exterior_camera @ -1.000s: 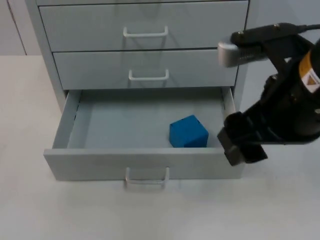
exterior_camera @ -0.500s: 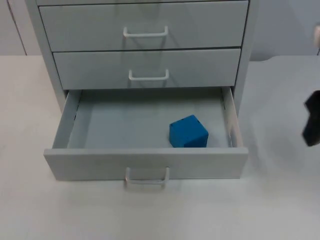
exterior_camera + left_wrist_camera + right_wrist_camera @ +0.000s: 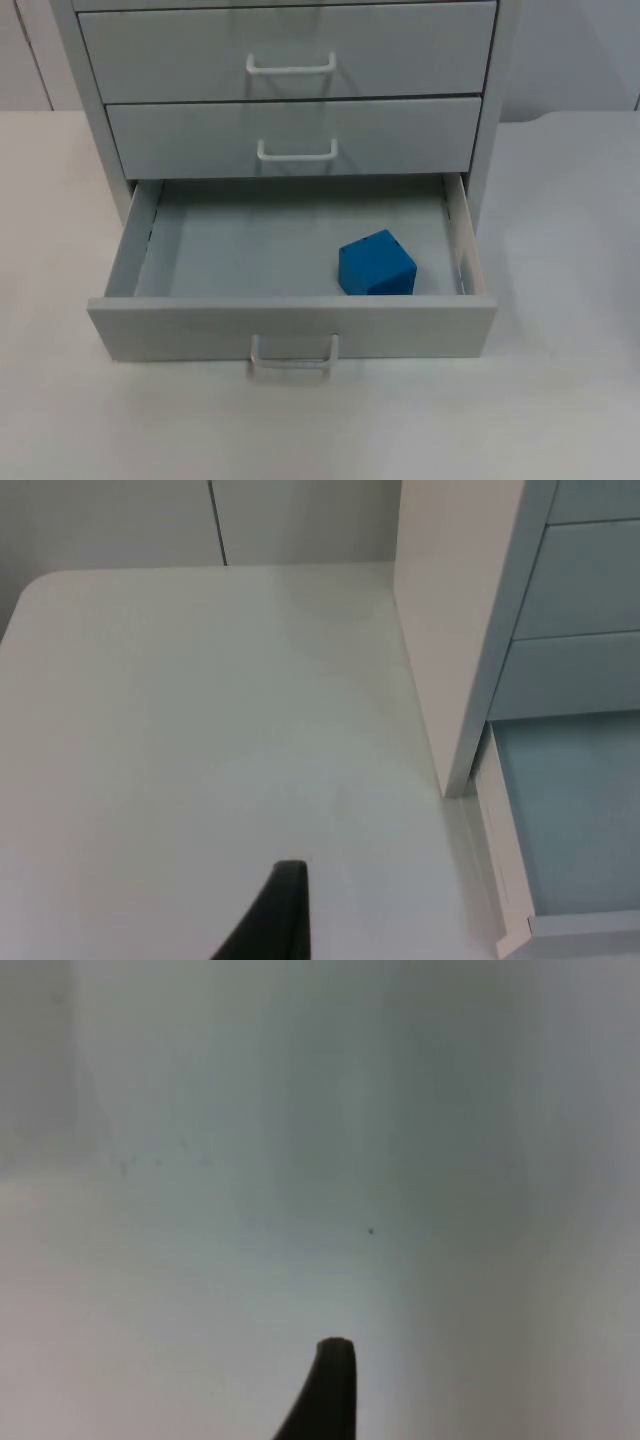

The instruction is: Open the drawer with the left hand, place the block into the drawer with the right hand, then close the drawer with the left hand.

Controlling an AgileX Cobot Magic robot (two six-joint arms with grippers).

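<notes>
The grey cabinet's [image 3: 290, 125] bottom drawer [image 3: 200, 325] is pulled out toward me, its white handle [image 3: 293, 357] at the front. A blue block [image 3: 376, 264] rests on the drawer floor, right of centre and close to the front wall, with nothing touching it. My left gripper [image 3: 285, 915] hangs over bare table to the left of the cabinet's side panel [image 3: 455, 630], with the open drawer's corner [image 3: 505, 920] nearby. My right gripper [image 3: 330, 1390] faces a pale, blurred surface away from the cabinet.
Two shut drawers [image 3: 290, 60] with white handles sit above the open one. White table [image 3: 560, 380] surrounds the cabinet at the front and on both sides. The grey partition wall [image 3: 300, 520] stands behind.
The right arm, which hung over the drawer's right front corner a second ago, has pulled away to the right and left the top view. Block and drawer have not moved.
</notes>
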